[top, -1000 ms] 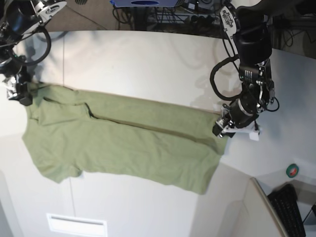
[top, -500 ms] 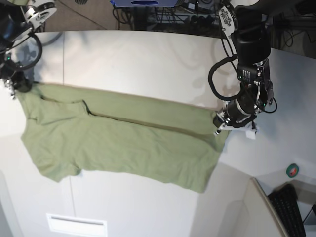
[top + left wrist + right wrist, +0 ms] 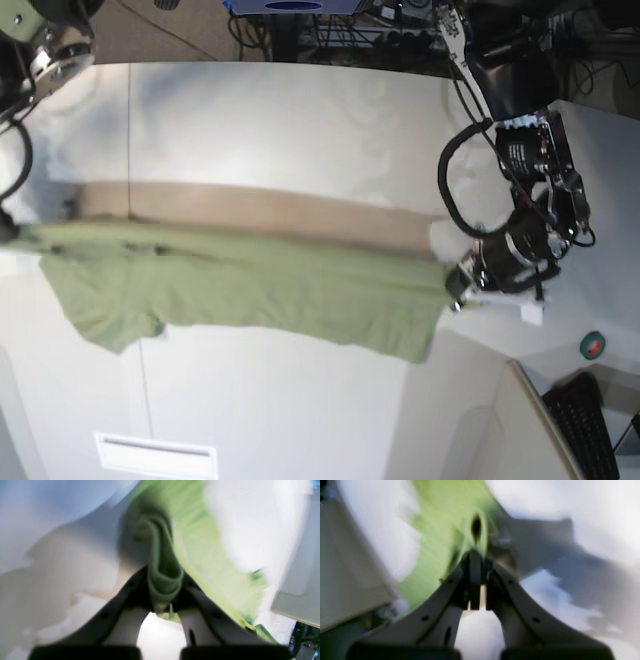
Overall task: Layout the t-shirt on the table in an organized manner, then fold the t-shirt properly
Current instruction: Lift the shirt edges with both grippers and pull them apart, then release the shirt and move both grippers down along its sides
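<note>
t-shirt (image 3: 240, 290) pinched by both fingers

Honestly can't make out any readable text, brand or number anywhere, and the white label (image 3: 155, 455) on the bench (image 3: 300, 120) looks blank from here.

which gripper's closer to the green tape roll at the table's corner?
Left. The left gripper pinches the t-shirt near the tape roll; the right gripper holds its far end.
</note>
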